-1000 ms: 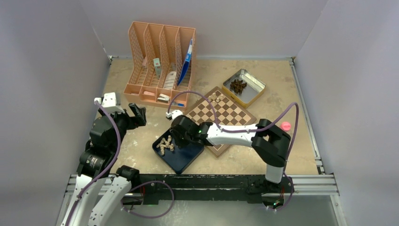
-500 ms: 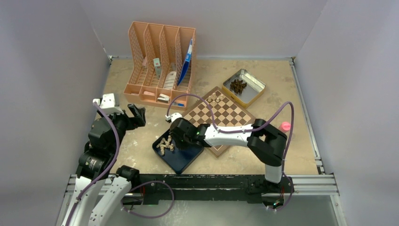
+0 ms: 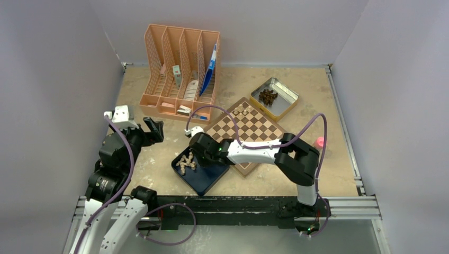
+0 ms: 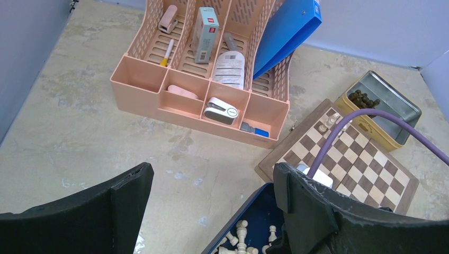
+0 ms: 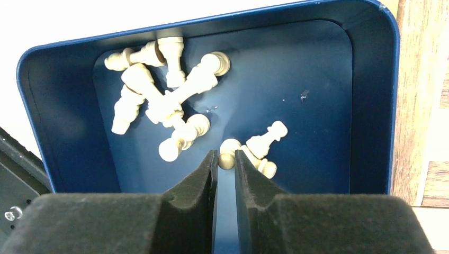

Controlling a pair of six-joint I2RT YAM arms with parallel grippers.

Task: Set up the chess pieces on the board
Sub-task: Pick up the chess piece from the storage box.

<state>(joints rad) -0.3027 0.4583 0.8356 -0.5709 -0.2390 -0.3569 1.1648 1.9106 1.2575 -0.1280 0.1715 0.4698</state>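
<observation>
Had the right gripper (image 5: 226, 159) down inside the blue tray (image 5: 212, 20), pressed nearly together and seemingly pinching one pale piece (image 5: 229, 145) by its rounded end at the very fingertips. Held the left gripper (image 4: 212, 182) spread wide with nothing in it, hovering above the table on the left, well apart from the work. Saw most of the chess pieces (image 5: 159, 106) lying toppled in a loose heap toward one corner of the tray, plus two more just beside the pinched one. Noted the board (image 3: 257, 129) just beside the tray, with only a few pale figures (image 3: 242, 110) standing at its far corner. Judged the pieces light, hard and stiff: turned wood, smooth and round, so apt to roll or squirt out of a shallow pinch. Judged the present hold on the end as thin; better taken across the waist of the stem, between base and head, deep enough on the pads to stop any twisting. Reckoned little risk of crushing, but some of dragging a neighbour along on the lift, or of tipping the piece on setting it down, given the narrow base. Found the dark pieces (image 3: 268, 97) sitting in the silver tin (image 3: 283, 91) beyond the board
</observation>
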